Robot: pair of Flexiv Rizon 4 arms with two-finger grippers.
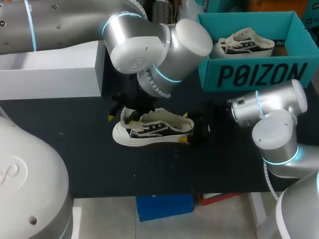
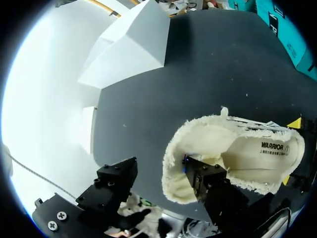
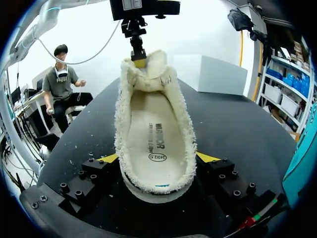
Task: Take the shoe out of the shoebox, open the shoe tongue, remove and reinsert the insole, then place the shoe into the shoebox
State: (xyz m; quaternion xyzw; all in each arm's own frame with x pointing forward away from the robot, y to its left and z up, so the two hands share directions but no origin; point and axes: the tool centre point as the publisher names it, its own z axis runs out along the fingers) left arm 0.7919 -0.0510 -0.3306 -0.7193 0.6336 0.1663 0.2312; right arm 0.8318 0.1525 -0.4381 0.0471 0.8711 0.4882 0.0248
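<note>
The shoe [image 1: 152, 128] is on the table [image 1: 89, 164], its heel squeezed from both sides by the right gripper [image 3: 157, 161]. The left gripper [image 2: 161, 176] is spread wide, one finger inside the front. The heel should be held tight while the tongue [image 3: 146, 69] is lifted slowly

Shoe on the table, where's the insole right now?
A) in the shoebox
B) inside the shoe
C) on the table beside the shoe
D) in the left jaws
B: the right wrist view shows the insole lying flat inside the shoe, which sits gripped between the jaws of the right gripper.
</note>
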